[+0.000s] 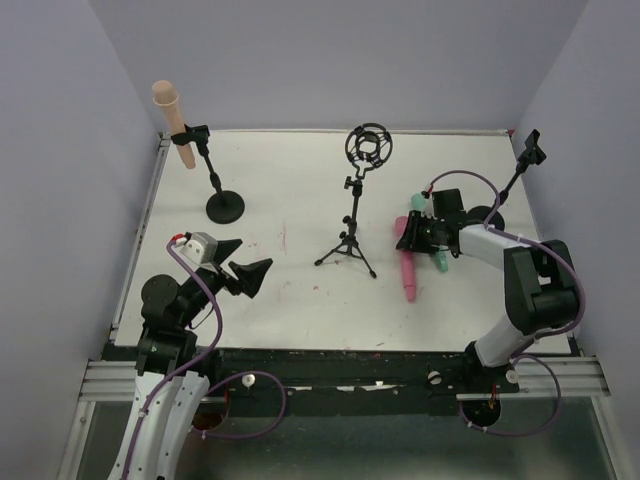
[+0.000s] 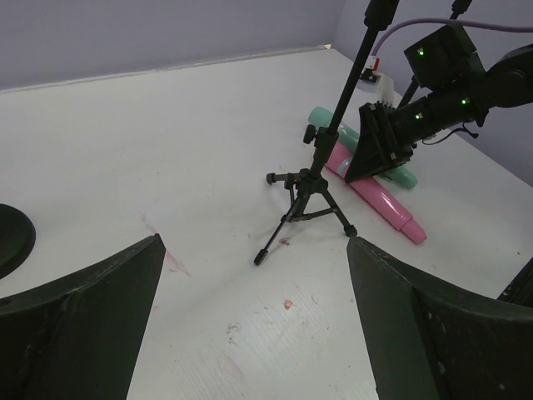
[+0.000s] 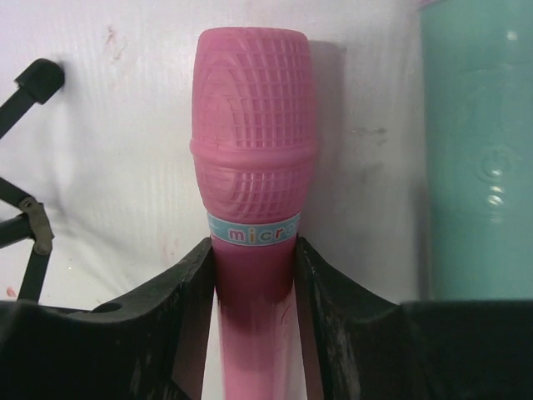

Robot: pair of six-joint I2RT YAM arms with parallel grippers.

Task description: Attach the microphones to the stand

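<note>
A pink microphone (image 1: 408, 275) lies on the white table right of the tripod stand (image 1: 347, 245), which carries an empty ring mount (image 1: 368, 147). My right gripper (image 1: 408, 237) is shut on it just below its head; in the right wrist view the fingers press both sides of the pink microphone (image 3: 252, 125) under its blue band, around my right gripper (image 3: 254, 250). A teal microphone (image 3: 479, 150) lies alongside it. A beige microphone (image 1: 170, 105) sits clipped in the left stand (image 1: 225, 208). My left gripper (image 2: 254, 242) is open and empty at the front left.
A third stand with an empty clip (image 1: 530, 150) rises at the far right behind my right arm. The tripod's legs (image 2: 308, 187) spread close to the pink microphone (image 2: 383, 204). The left stand's round base (image 2: 12, 237) is behind my left gripper.
</note>
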